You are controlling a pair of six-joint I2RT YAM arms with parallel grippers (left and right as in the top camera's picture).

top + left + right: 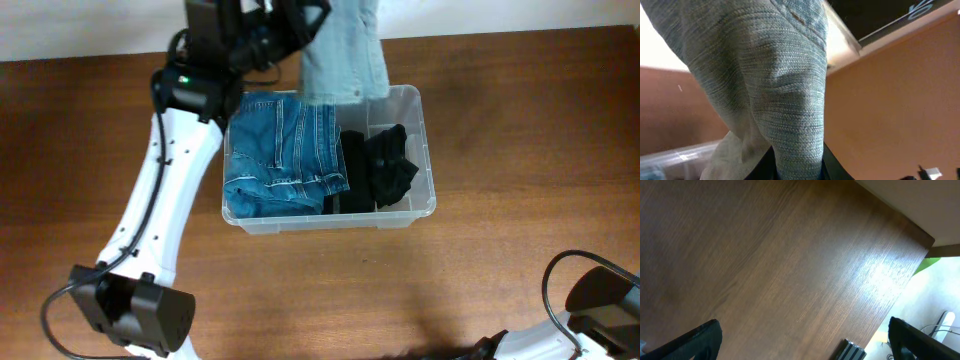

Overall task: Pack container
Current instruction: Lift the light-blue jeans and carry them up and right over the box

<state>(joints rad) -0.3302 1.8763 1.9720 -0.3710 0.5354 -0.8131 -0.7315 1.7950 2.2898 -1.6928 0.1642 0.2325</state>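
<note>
1. Above the far rim of the container (428, 150), my left gripper (298, 22) is clamped on a pale garment (345, 55).
2. I see the container mid-table, long axis left-right, lying below and nearward of that grip.
3. My right gripper (804, 325) is spread, empty and well apart, so I judge the left arm nearer.

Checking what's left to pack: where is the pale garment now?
Overhead view: the pale garment hangs from the left hand above the far rim of the bin, near the folded jeans.
</note>
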